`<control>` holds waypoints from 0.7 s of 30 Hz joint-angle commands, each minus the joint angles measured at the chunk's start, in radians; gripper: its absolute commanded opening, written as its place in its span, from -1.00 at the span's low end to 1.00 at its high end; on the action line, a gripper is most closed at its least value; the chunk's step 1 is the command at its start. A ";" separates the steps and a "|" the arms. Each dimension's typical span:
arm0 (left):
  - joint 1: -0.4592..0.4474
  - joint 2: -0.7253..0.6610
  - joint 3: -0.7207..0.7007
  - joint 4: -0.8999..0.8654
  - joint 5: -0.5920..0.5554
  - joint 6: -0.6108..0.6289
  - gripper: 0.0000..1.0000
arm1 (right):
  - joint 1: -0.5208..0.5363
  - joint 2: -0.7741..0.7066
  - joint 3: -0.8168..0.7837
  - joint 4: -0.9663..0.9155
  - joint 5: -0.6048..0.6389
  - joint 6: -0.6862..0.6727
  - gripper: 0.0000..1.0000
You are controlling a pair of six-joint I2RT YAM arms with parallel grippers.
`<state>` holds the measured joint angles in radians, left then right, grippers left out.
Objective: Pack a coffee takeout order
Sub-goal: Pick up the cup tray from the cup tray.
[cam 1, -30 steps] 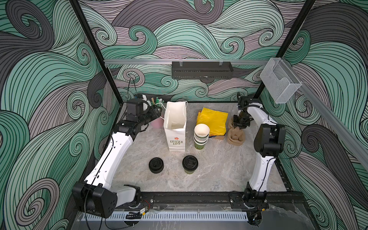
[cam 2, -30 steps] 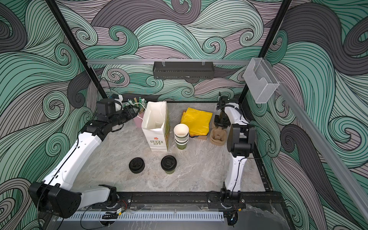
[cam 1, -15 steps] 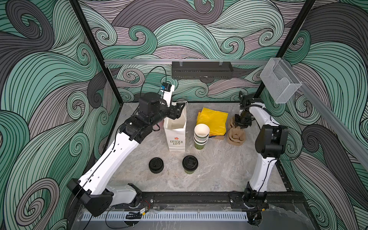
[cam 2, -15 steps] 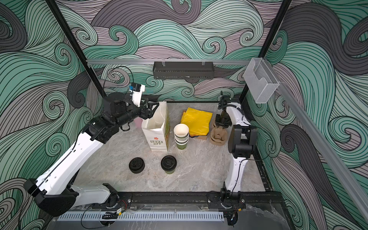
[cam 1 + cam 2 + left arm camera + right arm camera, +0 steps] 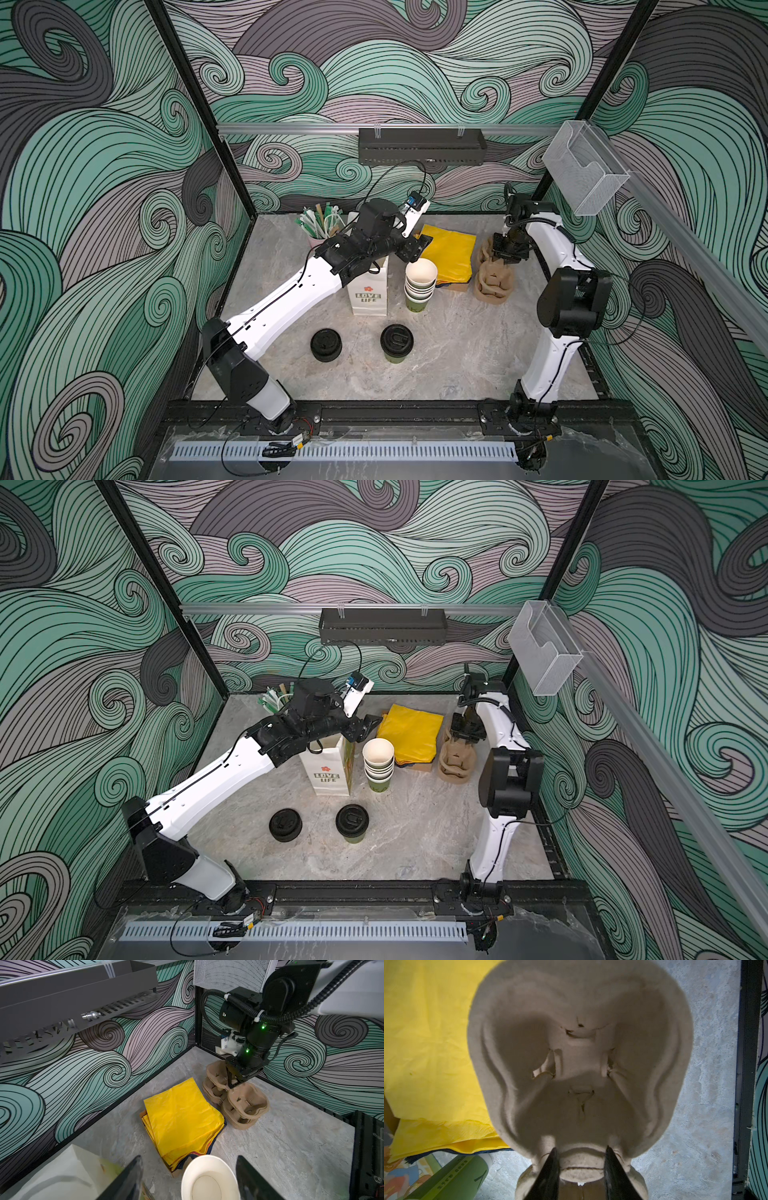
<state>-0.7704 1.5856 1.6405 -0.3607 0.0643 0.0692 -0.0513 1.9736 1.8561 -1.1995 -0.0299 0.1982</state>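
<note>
A green cup with a black lid (image 5: 397,343) (image 5: 352,820) stands on the table near the front. At the back right is a stack of tan pulp carriers (image 5: 494,278) (image 5: 455,758) (image 5: 247,1101). My right gripper (image 5: 505,259) (image 5: 230,1084) (image 5: 581,1167) is shut on the middle ridge of the top carrier (image 5: 577,1043), which sits tilted. Yellow sheets (image 5: 449,253) (image 5: 411,733) (image 5: 180,1118) (image 5: 425,1032) lie stacked beside the carriers. My left gripper (image 5: 415,249) (image 5: 189,1169) hangs open and empty above the stack of lidless cups (image 5: 420,282) (image 5: 209,1180).
A white paper bag (image 5: 370,291) (image 5: 328,766) stands open under my left forearm. A squat stack of black lids (image 5: 326,344) (image 5: 285,824) sits left of the lidded cup. A pink cup of stirrers (image 5: 318,232) stands at the back left.
My left arm has swung from the back left corner across the bag to above the lidless cups, its jaws wider. My right gripper has stayed on the carrier.
</note>
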 commanded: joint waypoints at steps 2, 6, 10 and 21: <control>-0.016 0.082 0.084 0.076 0.092 -0.021 0.44 | -0.008 -0.047 0.020 -0.042 -0.018 0.014 -0.35; -0.023 0.165 0.170 0.067 0.102 -0.033 0.44 | -0.009 -0.088 0.001 -0.051 -0.026 0.023 -0.35; -0.023 0.185 0.205 0.090 0.060 -0.060 0.44 | -0.008 -0.128 -0.027 -0.055 -0.035 0.030 -0.36; 0.020 0.075 0.260 0.028 -0.183 -0.142 0.44 | 0.019 -0.196 -0.043 -0.116 -0.056 0.024 -0.38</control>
<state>-0.7750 1.7546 1.8503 -0.2977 -0.0093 -0.0353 -0.0479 1.8126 1.8130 -1.2594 -0.0704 0.2207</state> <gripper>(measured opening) 0.720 0.318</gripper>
